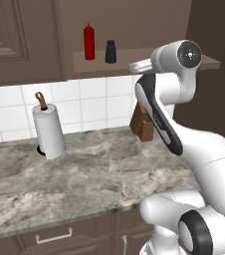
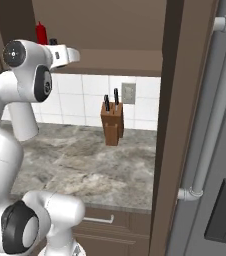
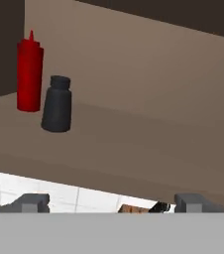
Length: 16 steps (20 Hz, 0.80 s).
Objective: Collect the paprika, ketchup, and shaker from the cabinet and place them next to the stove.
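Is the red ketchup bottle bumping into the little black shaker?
Apart. The left base view shows bare shelf between the ketchup and the shaker.

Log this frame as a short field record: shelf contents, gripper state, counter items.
shelf: cabinet niche holds ketchup and shaker, standing upright side by side
paprika: cannot tell where it is
gripper: gripper open, holding nothing, in front of the shelf edge, right of both items in the hand view
counter: paper towel roll, knife block
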Available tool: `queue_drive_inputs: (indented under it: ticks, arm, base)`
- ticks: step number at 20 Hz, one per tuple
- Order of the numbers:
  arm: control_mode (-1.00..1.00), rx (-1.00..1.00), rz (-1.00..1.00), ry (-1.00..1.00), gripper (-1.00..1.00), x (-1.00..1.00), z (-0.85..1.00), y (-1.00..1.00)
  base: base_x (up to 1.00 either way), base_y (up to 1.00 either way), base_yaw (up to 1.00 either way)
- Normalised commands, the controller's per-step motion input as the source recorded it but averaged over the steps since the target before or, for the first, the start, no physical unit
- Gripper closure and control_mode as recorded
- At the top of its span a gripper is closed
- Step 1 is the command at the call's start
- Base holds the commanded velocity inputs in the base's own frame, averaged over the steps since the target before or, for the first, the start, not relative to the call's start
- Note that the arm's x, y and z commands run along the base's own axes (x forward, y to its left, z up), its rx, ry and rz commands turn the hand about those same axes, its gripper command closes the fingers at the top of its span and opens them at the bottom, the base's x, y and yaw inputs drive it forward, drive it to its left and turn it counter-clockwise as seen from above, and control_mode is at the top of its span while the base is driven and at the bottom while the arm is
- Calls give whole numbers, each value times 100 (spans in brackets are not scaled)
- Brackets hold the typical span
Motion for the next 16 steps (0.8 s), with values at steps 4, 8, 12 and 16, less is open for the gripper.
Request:
queue_drive_inputs:
  ticks: [4,8,12,16]
  arm:
    - [-100,-2,0,-16,-100,7,54,44]
    - [-100,10,0,-8,-100,22,46,37]
    - [-100,15,-1,1,-100,24,10,12]
    - [-100,1,0,1,-100,3,0,1]
  base:
    - [0,0,0]
    - [0,0,0]
    - [0,0,0]
    - [0,0,0]
